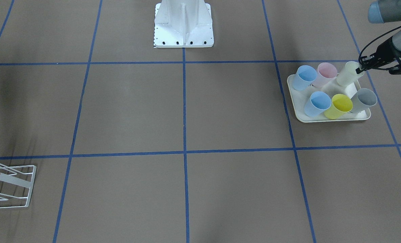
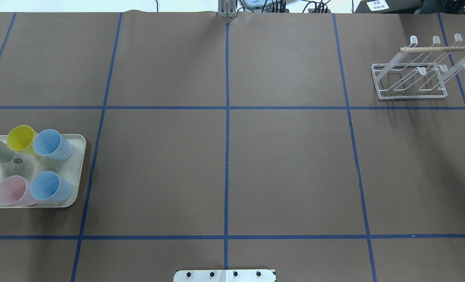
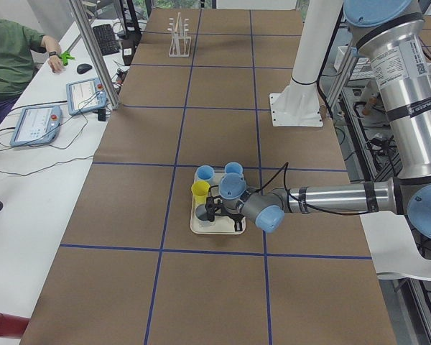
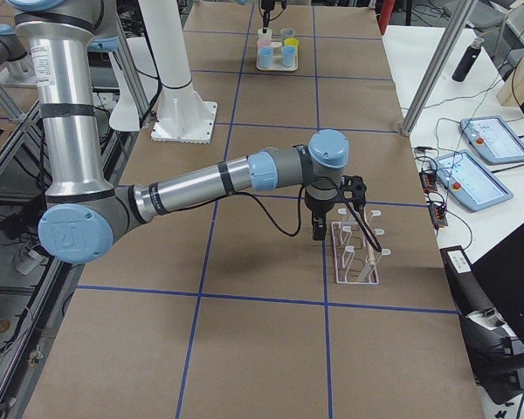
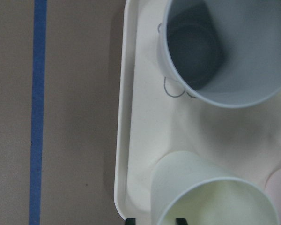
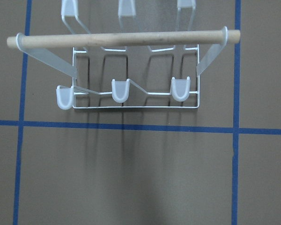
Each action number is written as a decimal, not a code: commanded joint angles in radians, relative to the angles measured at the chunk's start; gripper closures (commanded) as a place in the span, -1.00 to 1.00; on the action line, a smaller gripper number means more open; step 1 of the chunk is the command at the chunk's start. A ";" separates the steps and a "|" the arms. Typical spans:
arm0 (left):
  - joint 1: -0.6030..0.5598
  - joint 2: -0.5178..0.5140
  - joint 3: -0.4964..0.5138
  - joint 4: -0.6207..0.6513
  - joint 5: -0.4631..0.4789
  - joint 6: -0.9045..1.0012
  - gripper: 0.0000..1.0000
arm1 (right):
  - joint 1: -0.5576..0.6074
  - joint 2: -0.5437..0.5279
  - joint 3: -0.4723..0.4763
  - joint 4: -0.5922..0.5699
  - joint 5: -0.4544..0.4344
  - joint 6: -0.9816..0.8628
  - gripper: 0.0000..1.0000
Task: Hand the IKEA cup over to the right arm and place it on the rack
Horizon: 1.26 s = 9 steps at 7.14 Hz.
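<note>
The pale cup (image 1: pixel 347 73) stood in the tray (image 2: pixel 80 156), in the tray's outer corner on the robot's side. The pink cup (image 1: pixel 326 73) was just beside it along that edge and the grey cup (image 5: pixel 225 47) was next to it along the tray's outer side. The yellow cup (image 1: pixel 340 105) and two blue cups filled the rest of the tray.

The left pincer (image 1: pixel 358 70) was at the pale cup's rim, reaching in from outside the tray. In the wrist view one fingertip (image 5: pixel 131 220) sat outside the cup's wall and the other lay within the rim, so they straddled the wall. I could not tell whether they had pinched it.

The rack (image 6: pixel 117 40) stood well apart from the tray, at the worktop's opposite end. The right pincer (image 4: pixel 318 225) hovered above the rack, and it was open.

The step in hand looked like the pick-up, with the hand-over and the placing not yet done. To do it well, the wall should sit deep between the fingers before they clamp, since a bite on the lip alone could let a light cup swing or slip. The lift should go straight up out of the tray until the cup's base clears the pink and grey cups. Only then should it travel away from the tray toward mid-worktop. Gripping one side of the rim leaves the cup's body free, which the right pincer will likely need for its own hold.
</note>
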 commanded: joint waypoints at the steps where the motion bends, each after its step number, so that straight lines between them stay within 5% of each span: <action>1: -0.024 0.084 -0.095 0.011 -0.010 0.001 1.00 | -0.002 0.003 0.011 0.001 -0.003 0.037 -1.00; 4: -0.133 0.124 -0.186 0.062 -0.020 0.010 1.00 | -0.008 -0.009 0.011 0.009 -0.004 0.035 -1.00; 6: -0.235 0.072 -0.339 0.287 -0.018 0.013 1.00 | -0.008 -0.009 0.017 0.009 -0.004 0.023 -1.00; 9: -0.322 -0.318 -0.364 0.686 -0.004 -0.003 1.00 | -0.008 -0.006 0.032 0.009 -0.004 0.024 -1.00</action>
